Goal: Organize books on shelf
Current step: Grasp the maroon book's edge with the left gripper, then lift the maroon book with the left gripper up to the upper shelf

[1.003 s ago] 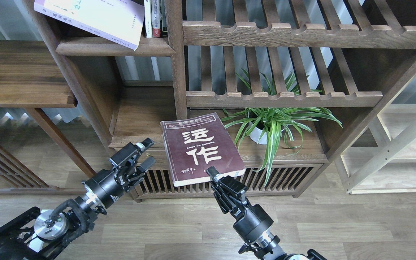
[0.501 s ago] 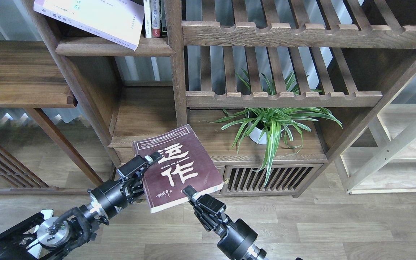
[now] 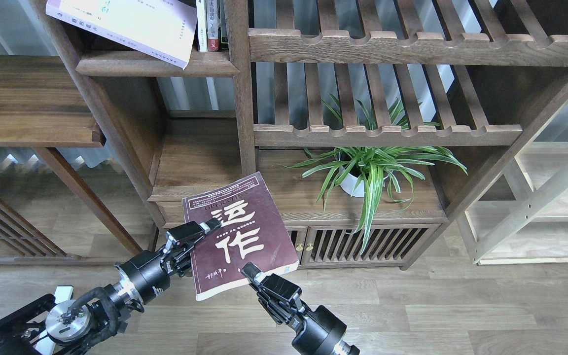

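The maroon book (image 3: 238, 231) is hanging between the two grippers — left gripper (image 3: 205, 229) touching its left edge, right gripper (image 3: 250, 271) at its near edge — before the shelf (image 3: 200, 162); potted plant (image 3: 368, 170) sitting well right of both.

My two arms are matte black, built of thick cylindrical segments. Each wrist carries a bright silver ring where the round black housing meets the next link. The left arm (image 3: 141, 283) has a black corrugated cable looped along its outside, and lower down an exposed silver disc with small bolts at its centre. A faint white marking sits on its wrist housing. My left gripper (image 3: 207, 228) has blocky black links and black tips with silver just behind them. My right gripper (image 3: 249, 271) is boxy, mostly black, with visible linkages.
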### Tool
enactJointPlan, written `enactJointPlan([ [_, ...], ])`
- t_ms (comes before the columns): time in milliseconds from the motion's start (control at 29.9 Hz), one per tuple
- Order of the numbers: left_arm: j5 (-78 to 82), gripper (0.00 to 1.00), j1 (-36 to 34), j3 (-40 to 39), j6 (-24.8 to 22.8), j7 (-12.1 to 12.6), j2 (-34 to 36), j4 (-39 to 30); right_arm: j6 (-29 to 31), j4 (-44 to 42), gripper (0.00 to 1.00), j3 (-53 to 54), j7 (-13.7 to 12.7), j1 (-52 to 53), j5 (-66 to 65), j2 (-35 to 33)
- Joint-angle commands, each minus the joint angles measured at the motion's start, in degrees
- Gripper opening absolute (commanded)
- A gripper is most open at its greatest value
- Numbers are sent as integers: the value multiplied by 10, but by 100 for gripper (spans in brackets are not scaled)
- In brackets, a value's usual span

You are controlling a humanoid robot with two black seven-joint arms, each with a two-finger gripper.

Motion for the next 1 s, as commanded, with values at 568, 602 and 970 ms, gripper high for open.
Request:
enactJointPlan([
  [568,5,0,-6,-9,0,-1,3,-2,0,-22,56,59,5,19,1,0],
  [602,5,0,-6,-9,0,-1,5,-2,0,-32,57,75,6,24,2,0],
  [970,242,0,-13,-143,0,-1,85,-80,0,-100,60,186,5,41,1,-3],
])
